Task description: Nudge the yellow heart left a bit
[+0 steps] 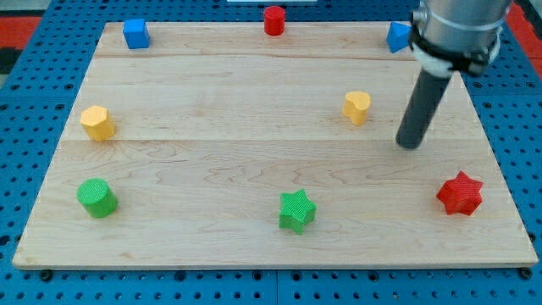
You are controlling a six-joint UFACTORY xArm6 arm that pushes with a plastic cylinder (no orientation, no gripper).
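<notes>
The yellow heart (357, 108) lies on the wooden board (254, 161), right of centre. My tip (409, 145) is the lower end of the dark rod, down on the board to the right of the heart and a little below it, a short gap apart and not touching. The rod rises to the arm's grey body at the view's top right.
A yellow hexagon-like block (97, 123) is at the left. A green cylinder (96, 197) is at bottom left, a green star (297, 211) at bottom centre, a red star (460, 194) at bottom right. A blue cube (135, 34), red cylinder (273, 19) and blue block (397, 36) line the top edge.
</notes>
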